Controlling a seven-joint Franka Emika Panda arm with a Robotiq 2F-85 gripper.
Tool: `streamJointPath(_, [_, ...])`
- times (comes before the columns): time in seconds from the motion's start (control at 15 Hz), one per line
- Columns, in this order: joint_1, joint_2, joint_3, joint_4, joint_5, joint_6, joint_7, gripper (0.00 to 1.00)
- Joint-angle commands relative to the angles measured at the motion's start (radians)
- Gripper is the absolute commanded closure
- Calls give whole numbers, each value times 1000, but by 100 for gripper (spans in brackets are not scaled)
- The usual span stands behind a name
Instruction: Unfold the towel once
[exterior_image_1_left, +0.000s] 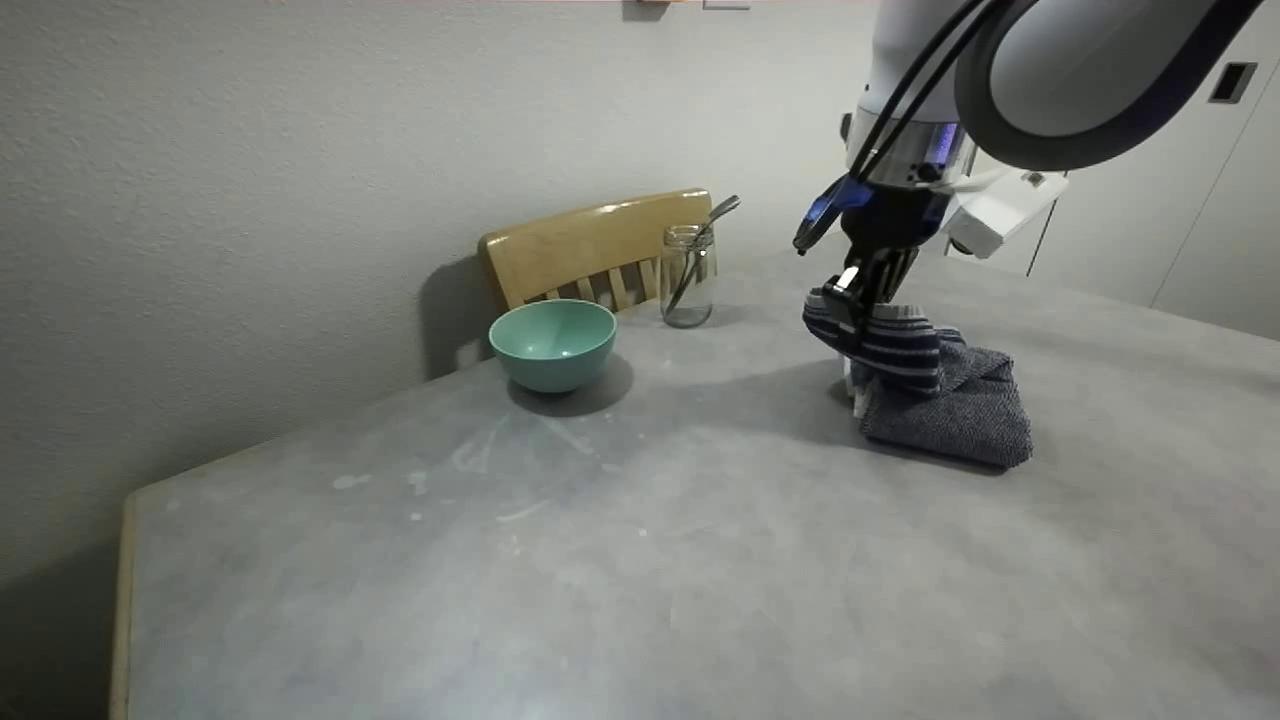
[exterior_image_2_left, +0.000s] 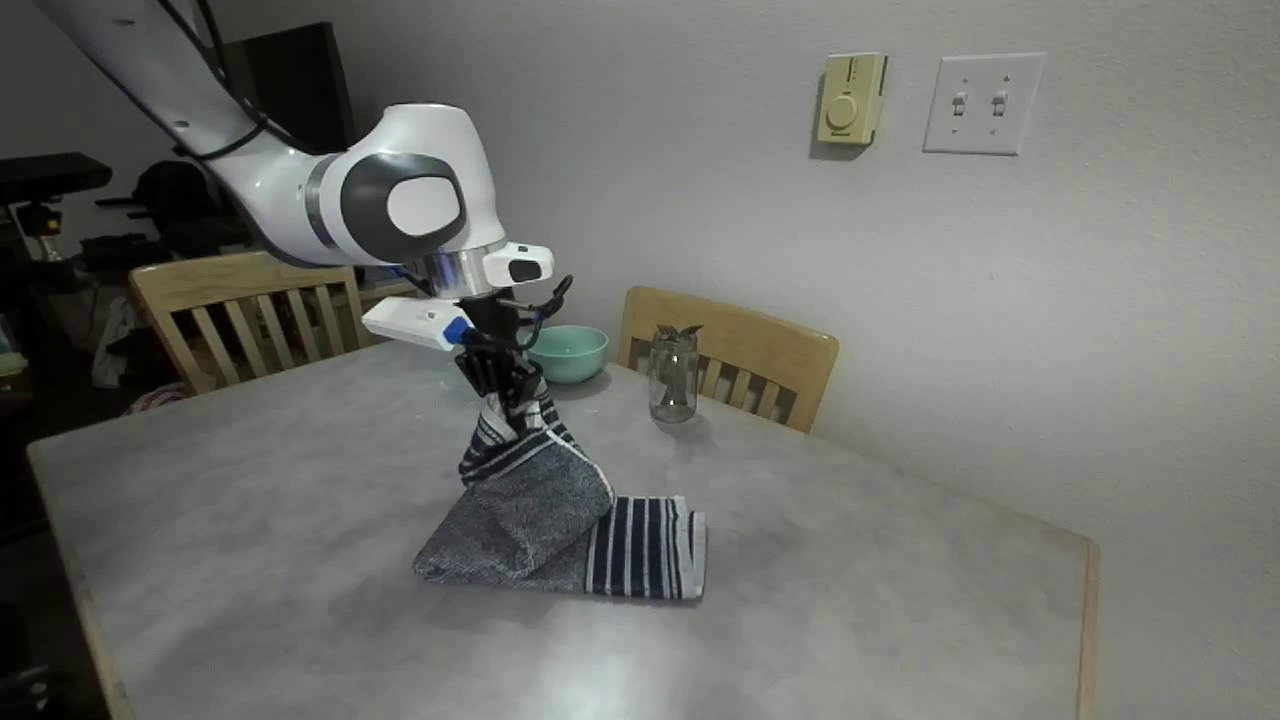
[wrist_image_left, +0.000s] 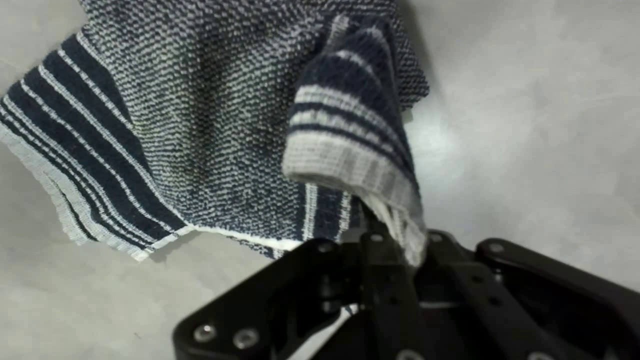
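Wrist view: the towel (wrist_image_left: 220, 120) is pinched at one striped end by the jaws, presumably for unfolding.

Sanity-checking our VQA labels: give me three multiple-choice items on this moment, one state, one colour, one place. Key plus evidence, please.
1. The gripper is:
A) gripping the towel
B) spread open, clear of it
C) out of view

2. The bowl is:
A) red
B) yellow
C) teal

3. The glass jar stands:
A) on the towel
B) on the table
C) inside the bowl

1 A: the wrist view shows towel cloth pinched between the fingers.
2 C: its blue-green wall shows in both exterior views.
3 B: its base meets the table, apart from towel and bowl, in both exterior views.
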Motion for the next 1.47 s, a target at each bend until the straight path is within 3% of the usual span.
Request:
streamJointPath(0.0, [-1, 0, 1, 1, 1, -2, -2, 98])
streamJointPath(0.27, [48, -12, -15, 14, -52, -13, 54, 98])
streamJointPath(0.67, [165, -50, -28, 72, -146, -130, 276, 98])
streamJointPath(1.0, [196, -52, 19, 142, -114, -211, 371, 98])
streamJointPath(1.4, [193, -18, 38, 207, -20, -127, 556, 98])
